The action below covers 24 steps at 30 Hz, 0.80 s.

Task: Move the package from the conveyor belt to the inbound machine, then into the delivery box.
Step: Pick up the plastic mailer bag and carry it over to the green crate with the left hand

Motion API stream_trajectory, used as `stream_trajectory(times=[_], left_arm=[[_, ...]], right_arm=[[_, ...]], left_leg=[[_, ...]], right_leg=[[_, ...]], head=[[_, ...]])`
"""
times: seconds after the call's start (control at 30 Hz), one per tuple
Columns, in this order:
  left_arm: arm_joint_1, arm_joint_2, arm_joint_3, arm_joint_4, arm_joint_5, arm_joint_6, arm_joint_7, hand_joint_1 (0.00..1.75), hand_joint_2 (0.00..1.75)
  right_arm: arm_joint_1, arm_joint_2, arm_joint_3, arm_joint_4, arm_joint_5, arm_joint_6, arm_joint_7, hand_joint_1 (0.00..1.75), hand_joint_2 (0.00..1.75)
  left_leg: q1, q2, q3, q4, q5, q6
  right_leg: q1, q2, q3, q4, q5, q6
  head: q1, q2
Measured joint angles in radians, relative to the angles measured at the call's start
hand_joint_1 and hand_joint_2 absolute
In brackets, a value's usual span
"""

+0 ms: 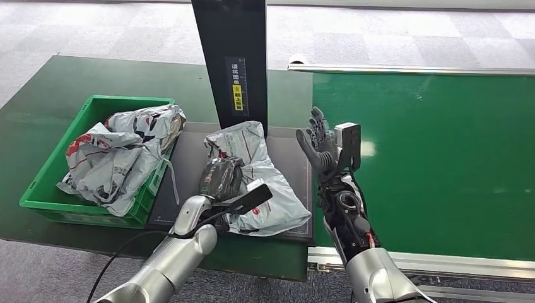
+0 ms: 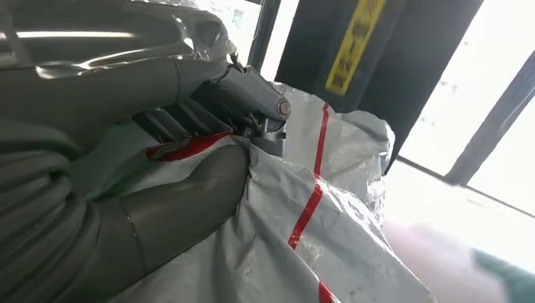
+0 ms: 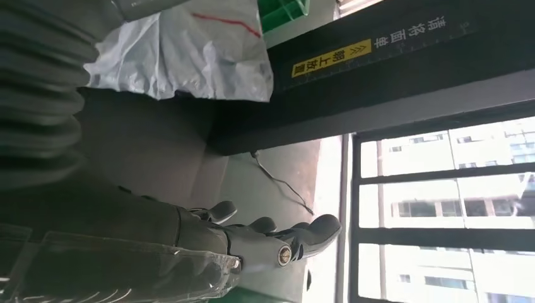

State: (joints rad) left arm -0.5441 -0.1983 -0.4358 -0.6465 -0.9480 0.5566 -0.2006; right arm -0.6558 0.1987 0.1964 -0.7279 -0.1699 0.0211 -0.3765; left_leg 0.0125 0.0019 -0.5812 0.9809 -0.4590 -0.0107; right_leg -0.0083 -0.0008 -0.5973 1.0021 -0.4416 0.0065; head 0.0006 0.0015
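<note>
Package on inbound machine, pinched between left hand fingers; right hand fingers spread wide, holding nothing.

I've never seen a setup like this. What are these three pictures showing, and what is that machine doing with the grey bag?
These are three cameras on one humanoid robot. The head view looks down from high on its body; its two silver arms come in from below. The other two cameras sit at its wrists, just behind each hand, so those pictures are turned.

The left hand grips a grey plastic package lying on the dark flat plate of the inbound machine, below its black upright post. The left wrist view shows its fingers digging into the wrapping. The right hand is raised, open and holding nothing, beside the green conveyor belt. To the left stands a green delivery box that already holds more packages.
</note>
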Motion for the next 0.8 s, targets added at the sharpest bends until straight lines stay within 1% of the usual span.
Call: stream_trajectory(times=[0.07,0.17,0.23,0.3,0.37,0.5,0.67,0.73,0.8], left_arm=[[0.016,0.0,0.022,-0.046,0.068,0.061,-0.082,1.73,1.75],[0.056,0.003,0.06,-0.169,0.101,0.126,-0.201,1.75,1.75],[0.1,-0.002,0.105,-0.283,0.088,0.138,-0.304,1.75,1.75],[0.143,-0.017,0.162,-0.402,0.086,0.139,-0.407,1.75,1.75],[0.176,-0.034,0.215,-0.501,0.093,0.141,-0.471,1.72,1.75],[0.228,-0.058,0.282,-0.664,0.108,0.142,-0.493,1.65,1.75],[0.283,-0.088,0.326,-0.897,0.075,0.142,-0.496,1.52,1.75],[0.293,-0.099,0.346,-0.962,0.051,0.142,-0.496,1.49,1.75],[0.291,-0.106,0.379,-0.981,0.007,0.142,-0.474,1.56,1.75]], right_arm=[[-0.006,-0.001,0.015,0.001,0.041,-0.043,-0.024,0.0,1.75],[-0.007,-0.007,0.038,-0.006,0.088,-0.07,-0.03,0.0,1.75],[-0.004,-0.015,0.052,-0.014,0.104,-0.069,-0.031,0.0,1.75],[0.001,-0.026,0.066,-0.022,0.109,-0.065,-0.037,0.0,1.75],[0.005,-0.035,0.078,-0.028,0.11,-0.061,-0.042,0.0,1.75],[0.007,-0.047,0.094,-0.037,0.108,-0.055,-0.052,0.0,1.75],[0.017,-0.06,0.107,-0.048,0.093,-0.047,-0.061,0.0,1.75],[0.025,-0.065,0.111,-0.054,0.088,-0.048,-0.062,0.0,1.75],[0.034,-0.069,0.114,-0.065,0.087,-0.049,-0.06,0.0,1.75]], left_leg=[[0.0,0.0,0.0,0.0,0.0,0.0],[0.0,0.0,0.0,0.0,0.0,0.0],[0.0,0.0,0.0,0.0,0.0,0.0],[0.0,0.0,0.0,0.0,0.0,0.0],[0.0,0.0,-0.001,0.0,-0.001,0.0],[0.0,0.0,0.0,0.0,0.0,0.0],[0.0,0.0,0.0,0.0,0.0,0.0],[0.0,0.0,0.0,0.0,0.0,0.0],[0.0,0.0,0.0,0.0,0.0,0.0]], right_leg=[[0.0,0.0,0.0,0.0,0.0,0.0],[0.0,0.0,0.0,0.0,0.0,0.0],[0.0,0.0,-0.001,0.0,0.0,0.0],[0.0,0.001,-0.001,0.0,0.0,0.0],[0.0,0.001,-0.001,0.0,0.0,0.0],[0.0,0.001,-0.001,0.0,0.0,0.0],[0.0,0.0,-0.001,0.0,0.0,0.0],[0.0,0.0,-0.001,0.0,0.0,0.0],[0.0,0.0,-0.001,0.0,0.0,0.0]], head=[[0.0,0.0],[0.0,0.0],[0.0,0.0],[0.0,0.0],[0.0,0.0],[0.0,0.0],[0.0,0.0],[0.0,0.0],[0.0,0.0]])
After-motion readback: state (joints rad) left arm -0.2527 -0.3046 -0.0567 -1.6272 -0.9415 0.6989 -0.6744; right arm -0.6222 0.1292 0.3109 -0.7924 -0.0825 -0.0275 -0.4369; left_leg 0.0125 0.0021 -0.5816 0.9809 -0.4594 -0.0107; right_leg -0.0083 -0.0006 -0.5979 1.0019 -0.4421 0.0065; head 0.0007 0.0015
